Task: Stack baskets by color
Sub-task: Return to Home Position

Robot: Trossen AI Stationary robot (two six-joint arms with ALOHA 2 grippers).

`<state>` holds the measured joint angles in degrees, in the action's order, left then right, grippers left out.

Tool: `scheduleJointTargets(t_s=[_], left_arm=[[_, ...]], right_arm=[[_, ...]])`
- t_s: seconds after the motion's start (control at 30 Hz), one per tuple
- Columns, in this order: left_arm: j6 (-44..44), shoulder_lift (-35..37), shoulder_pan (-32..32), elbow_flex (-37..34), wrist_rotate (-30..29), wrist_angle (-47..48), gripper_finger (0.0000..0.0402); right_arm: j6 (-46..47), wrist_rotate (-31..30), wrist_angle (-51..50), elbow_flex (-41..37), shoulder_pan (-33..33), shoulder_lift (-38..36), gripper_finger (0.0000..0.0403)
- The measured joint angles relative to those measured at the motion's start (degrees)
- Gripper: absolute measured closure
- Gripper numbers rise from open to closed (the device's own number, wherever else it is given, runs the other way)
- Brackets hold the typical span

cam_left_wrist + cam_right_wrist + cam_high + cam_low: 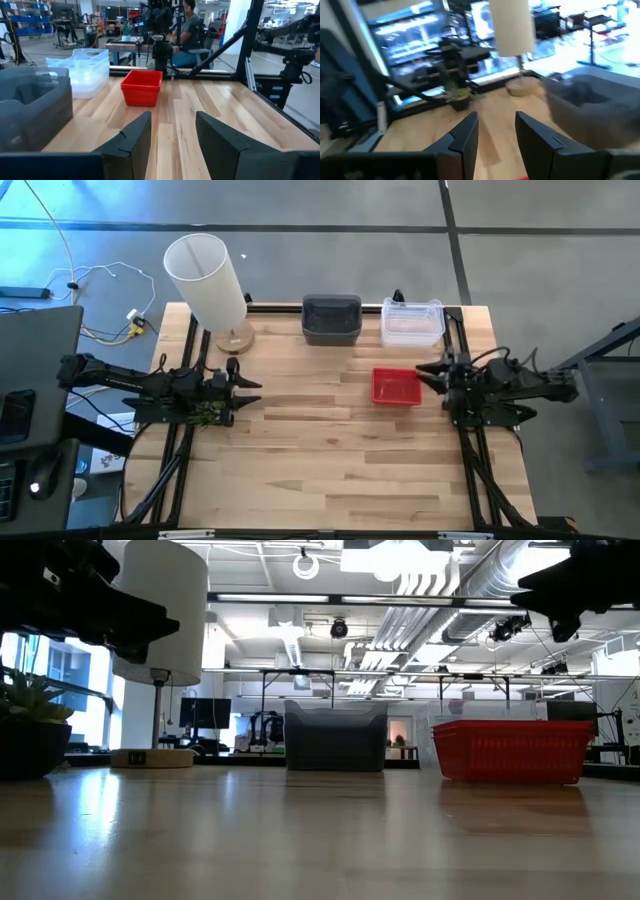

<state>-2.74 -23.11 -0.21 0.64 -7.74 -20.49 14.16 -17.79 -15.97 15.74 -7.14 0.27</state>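
- The lamp (205,275) is standing at the far left corner of the surface (330,470), with its round base just left of the grey baskets' row.
- The plant (25,700) is sitting at the left edge, close beside the left arm and nearer the front than the lamp.
- The left hand (250,391) is hanging above the left side of the surface and pointing toward the middle. It is well apart from every basket. In the left wrist view its fingers (135,137) are standing moderately apart, and the hand (172,117) is holding nothing.
- The grey baskets (331,318) are sitting at the far edge, about mid-width. They are upright and look nested, though the count cannot be told.
- The red baskets (397,386) are sitting right of centre, nearer the front than the other two colours and apart from both. The low view is showing their mesh walls (513,750) resting flat on the surface.
- The clear baskets (412,322) are sitting at the far edge, just right of the grey ones with a small gap between them.
- The right hand (430,377) is hanging above the right side, pointing inward, with its tips just beside the red baskets' right edge as seen from above. In the right wrist view its fingers (465,137) are parted, and the hand (496,116) is gripping nothing.
- A seated person (187,25) is showing beyond the surface's right side in the left wrist view.
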Motion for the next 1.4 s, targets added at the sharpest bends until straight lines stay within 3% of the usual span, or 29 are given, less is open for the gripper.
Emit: scheduleJointTargets(t_s=[0.17, 0.33, 1.4], left_arm=[[0.0, 0.67, 0.0, 0.0, 0.11, 0.31, 0.0257], [4.62, 0.67, 0.0, 0.0, 0.07, 0.31, 0.0257], [5.97, 0.63, 0.02, 0.02, -1.88, 4.18, 0.0257]], right_arm=[[-1.78, 3.25, 12.68, -9.17, -0.02, 0.0, 0.0284], [-1.18, 3.84, 19.21, -14.85, -0.02, 0.0, 0.0284], [-3.74, 4.47, 19.04, -15.2, -0.02, 0.11, 0.0284]])
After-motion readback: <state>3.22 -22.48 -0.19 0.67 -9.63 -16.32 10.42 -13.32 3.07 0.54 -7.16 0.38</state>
